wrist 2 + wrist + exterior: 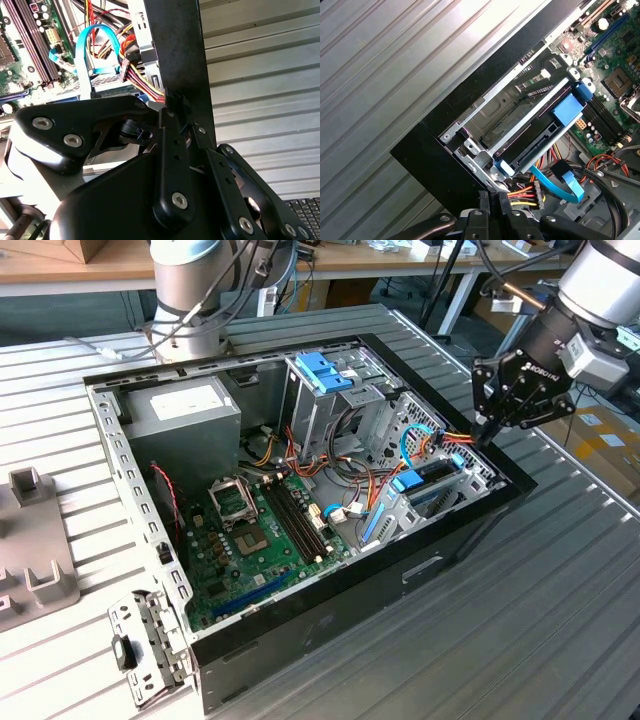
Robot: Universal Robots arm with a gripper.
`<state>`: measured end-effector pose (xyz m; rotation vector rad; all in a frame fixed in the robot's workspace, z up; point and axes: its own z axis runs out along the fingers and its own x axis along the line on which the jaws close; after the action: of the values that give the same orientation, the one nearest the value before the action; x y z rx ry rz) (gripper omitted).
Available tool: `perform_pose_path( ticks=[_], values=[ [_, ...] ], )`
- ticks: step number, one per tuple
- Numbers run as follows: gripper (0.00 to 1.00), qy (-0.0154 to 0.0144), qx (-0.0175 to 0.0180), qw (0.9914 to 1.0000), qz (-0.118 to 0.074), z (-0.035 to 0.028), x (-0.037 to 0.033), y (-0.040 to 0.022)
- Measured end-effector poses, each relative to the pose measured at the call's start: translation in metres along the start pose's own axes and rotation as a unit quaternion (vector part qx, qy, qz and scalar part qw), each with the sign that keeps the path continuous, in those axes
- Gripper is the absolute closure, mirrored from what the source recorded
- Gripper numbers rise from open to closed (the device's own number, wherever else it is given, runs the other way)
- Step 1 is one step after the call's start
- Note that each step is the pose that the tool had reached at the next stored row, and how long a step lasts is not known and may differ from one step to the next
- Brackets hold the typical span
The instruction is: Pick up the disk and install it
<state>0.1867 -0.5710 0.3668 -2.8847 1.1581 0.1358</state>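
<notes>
The black pincer (pixel 487 430), its fingers closed on a red-yellow-black cable bundle, hangs at the black rim of the open computer case (pixel 455 540), at the corner on the exterior view's right. The disk (pixel 540 137), grey metal in a bright blue carrier frame, sits in the lower bay along that wall. Outside the rim, bare ribbed metal bench (pixel 560 580) lies open.

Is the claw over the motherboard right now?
No: in the exterior view the claw hangs by the computer case wall at the exterior view's right end, well apart from the motherboard.
</notes>
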Motion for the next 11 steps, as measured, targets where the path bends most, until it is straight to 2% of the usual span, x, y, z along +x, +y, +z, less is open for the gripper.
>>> perform_pose_path(
  ticks=[6,11],
  values=[
    [0.81,0.0,0.0,1.0,0.0,-0.0015,-0.0011,0.0009],
    [0.81,-0.0004,0.0004,1.0,0.0,-0.001,-0.0051,0.0048]
  ],
)
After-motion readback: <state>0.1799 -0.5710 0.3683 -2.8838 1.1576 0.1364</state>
